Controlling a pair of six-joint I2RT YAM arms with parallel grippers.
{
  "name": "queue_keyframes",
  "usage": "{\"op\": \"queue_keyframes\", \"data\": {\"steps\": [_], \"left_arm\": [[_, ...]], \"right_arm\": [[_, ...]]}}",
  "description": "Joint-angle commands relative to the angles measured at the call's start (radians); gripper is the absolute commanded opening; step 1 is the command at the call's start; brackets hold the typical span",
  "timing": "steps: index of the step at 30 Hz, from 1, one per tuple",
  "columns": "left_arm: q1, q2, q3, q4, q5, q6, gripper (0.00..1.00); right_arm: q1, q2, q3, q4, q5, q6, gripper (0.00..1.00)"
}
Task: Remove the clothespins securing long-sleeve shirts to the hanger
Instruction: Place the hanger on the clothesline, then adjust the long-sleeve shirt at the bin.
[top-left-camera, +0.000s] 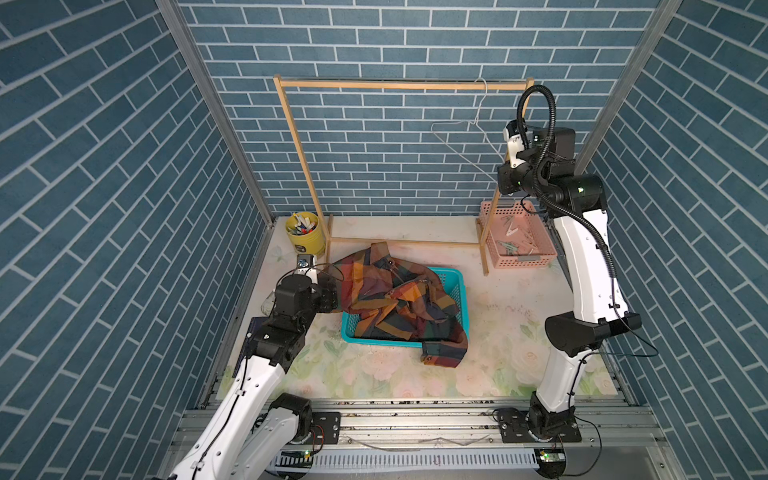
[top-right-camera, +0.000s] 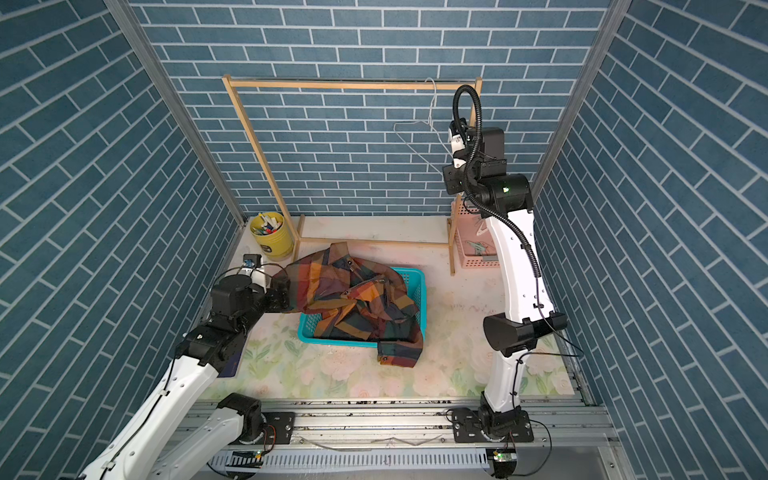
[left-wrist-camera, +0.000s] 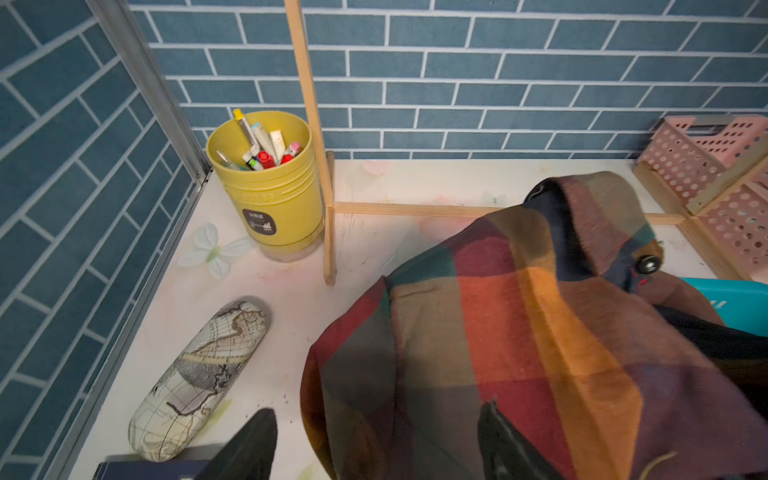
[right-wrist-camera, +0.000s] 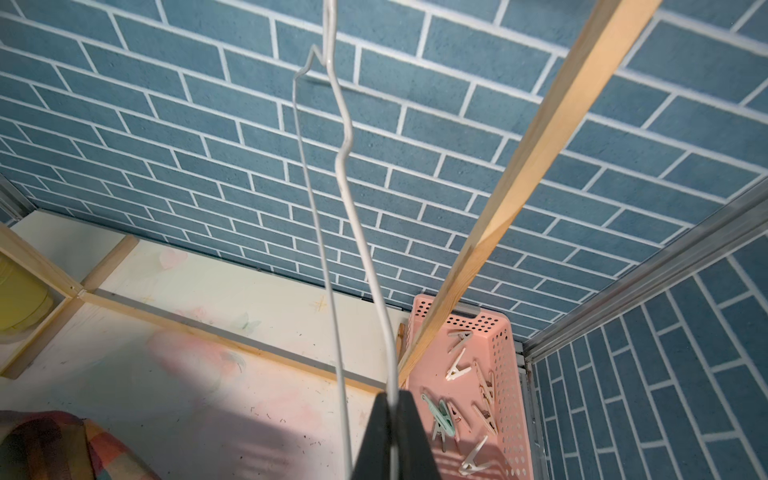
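Half the basket (top-left-camera: 365, 341) hides under the shirt (top-left-camera: 395, 299) — hanger (top-left-camera: 477, 114) wire barely visible.

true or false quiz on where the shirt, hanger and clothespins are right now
1. The plaid shirt hangs on the hanger. False: it lies heaped over the teal basket; the hanger is bare.
2. The right end effector is shut on the hanger's wire. True.
3. Clothespins lie in the pink basket. True.
4. The left end effector is clamped shut. False: its fingers stand wide apart by the shirt.
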Motion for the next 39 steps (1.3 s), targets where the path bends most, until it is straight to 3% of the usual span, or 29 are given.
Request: {"op": "queue_keyframes", "data": {"steps": [1,7,12,14,15,16,17,18,25,27,29,31,33,39], "left_arm": [[0.001,-0.027,-0.046,0.032,-0.049,-0.043,0.80],[0.003,0.005,-0.069,0.127,-0.003,-0.035,0.80],[0.012,0.102,-0.048,0.182,0.043,-0.025,0.80],[0.012,0.137,-0.046,0.219,0.060,-0.033,0.80],[0.012,0.154,-0.041,0.238,0.068,-0.034,0.80],[0.013,0.170,-0.041,0.256,0.075,-0.034,0.80],[0.013,0.190,-0.035,0.269,0.083,-0.032,0.80],[0.014,0.205,-0.026,0.274,0.091,-0.030,0.80],[0.015,0.316,0.003,0.339,0.158,-0.027,0.75],[0.015,0.346,0.014,0.353,0.181,-0.028,0.70],[0.015,0.379,0.038,0.361,0.213,-0.032,0.54],[0.015,0.408,0.062,0.363,0.253,-0.035,0.32],[0.014,0.437,0.090,0.360,0.303,-0.042,0.00],[0.001,0.436,0.128,0.394,0.396,-0.082,0.00]], "right_arm": [[0.001,0.027,0.035,-0.008,-0.002,0.008,0.00],[0.002,-0.006,-0.072,0.017,-0.025,0.030,0.00],[0.002,-0.029,-0.139,0.028,-0.041,0.042,0.07],[0.003,-0.032,-0.154,0.021,-0.052,0.046,0.14],[0.002,-0.040,-0.168,0.027,-0.059,0.049,0.26],[0.006,-0.059,-0.190,0.038,-0.067,0.052,0.51],[0.011,-0.087,-0.225,0.064,-0.069,0.054,0.64],[0.016,-0.119,-0.257,0.090,-0.069,0.053,0.71],[0.049,-0.317,-0.385,0.124,-0.041,0.063,0.77],[0.067,-0.385,-0.463,0.133,-0.035,0.076,0.77],[0.085,-0.460,-0.572,0.147,-0.024,0.107,0.77],[0.103,-0.536,-0.690,0.149,-0.018,0.150,0.77],[0.128,-0.632,-0.850,0.149,-0.016,0.208,0.77],[0.183,-0.889,-1.317,0.178,-0.083,0.433,0.77]]}}
